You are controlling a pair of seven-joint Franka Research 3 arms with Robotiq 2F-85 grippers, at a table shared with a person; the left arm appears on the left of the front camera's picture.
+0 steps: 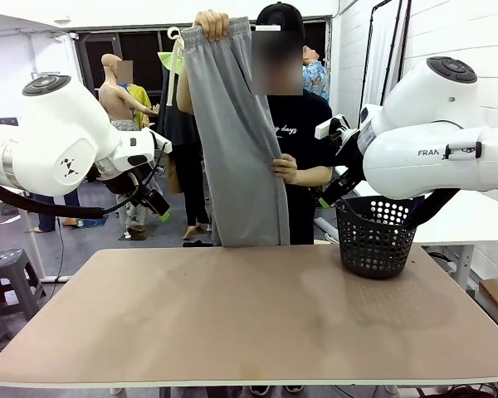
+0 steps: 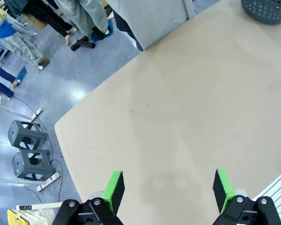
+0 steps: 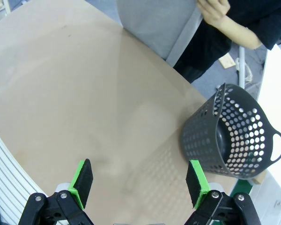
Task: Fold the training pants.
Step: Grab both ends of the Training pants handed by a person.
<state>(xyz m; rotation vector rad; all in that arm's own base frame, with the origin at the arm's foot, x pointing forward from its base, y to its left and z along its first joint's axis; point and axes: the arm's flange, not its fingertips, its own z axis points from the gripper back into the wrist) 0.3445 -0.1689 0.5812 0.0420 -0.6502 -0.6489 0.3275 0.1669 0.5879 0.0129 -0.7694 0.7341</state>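
Person [image 1: 303, 124] dangles training pants [image 1: 236, 141] at far edge of surface [image 1: 232, 315]; left end effector [image 2: 167, 182], right end effector [image 3: 138, 168] wide open, empty. Wait till flat, then pinch waistband.

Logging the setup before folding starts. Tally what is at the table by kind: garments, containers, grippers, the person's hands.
Garments: 1, the training pants, held up.
Containers: 1, the dark basket on the table.
Grippers: 2, left gripper and right gripper, both open.
Person's hands: 2, upper hand at the waistband, lower hand on the fabric.
Total: 6.
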